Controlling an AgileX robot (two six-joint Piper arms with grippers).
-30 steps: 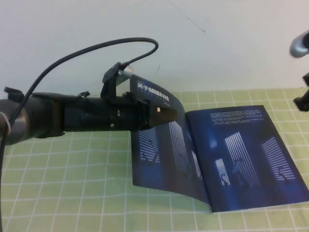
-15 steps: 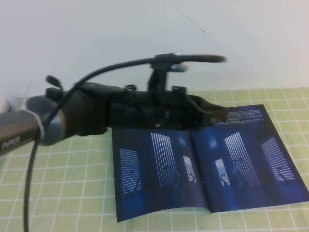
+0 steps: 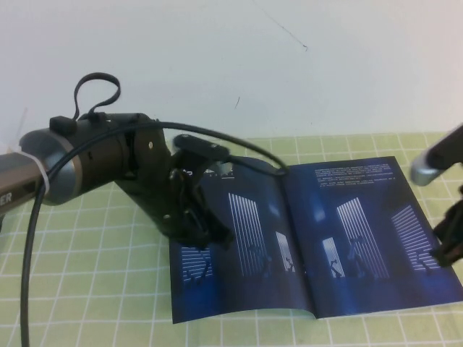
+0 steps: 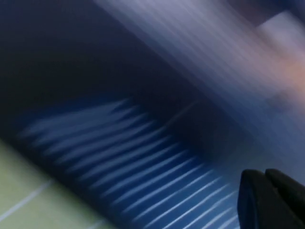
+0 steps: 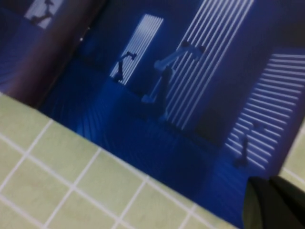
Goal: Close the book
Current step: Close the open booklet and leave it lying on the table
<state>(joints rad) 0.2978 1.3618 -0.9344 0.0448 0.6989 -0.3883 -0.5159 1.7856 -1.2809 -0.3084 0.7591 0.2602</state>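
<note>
Moved: left gripper (image 3: 211,233) is swung back over book (image 3: 362,217), 9 o'clock page, fingers together.
Right gripper (image 3: 447,244): at 3 o'clock edge, fingers together.
Handling: light, floppy; outer edge is judged best gripped.

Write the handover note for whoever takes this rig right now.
Left gripper: down over the left page of the book; whether it grips cannot be told.
Right gripper: at the book's right edge; its grip cannot be told either.
Book: open and flat on the green mat, both pages down.
Done: nothing that shows.
Left: lift one side and fold it over to close the book.
</note>
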